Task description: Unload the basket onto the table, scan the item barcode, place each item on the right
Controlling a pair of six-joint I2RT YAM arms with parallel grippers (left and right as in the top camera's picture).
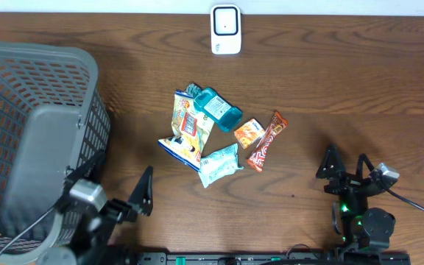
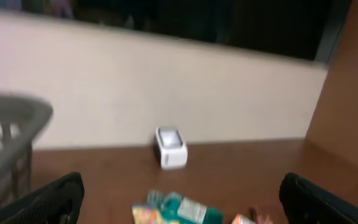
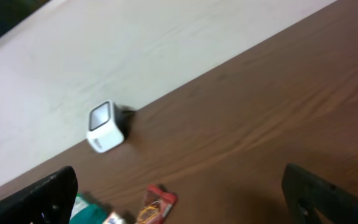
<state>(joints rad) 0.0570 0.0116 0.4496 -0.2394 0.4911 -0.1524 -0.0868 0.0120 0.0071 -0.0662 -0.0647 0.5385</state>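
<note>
Overhead: fixed above, looking straight down on the table; far enough back to take in the basket at left, the white scanner at top centre and the snack pile mid-frame.
Left wrist: well above the tabletop, facing level toward the back wall; the left gripper has its fingertips in the lower corners.
Right wrist: low, rolled so the table edge slopes up to the right, facing the same wall; the right gripper has its fingertips in the lower corners.
Shared: all three views show the scanner; both wrist views catch the pile's far edge along the bottom.
</note>
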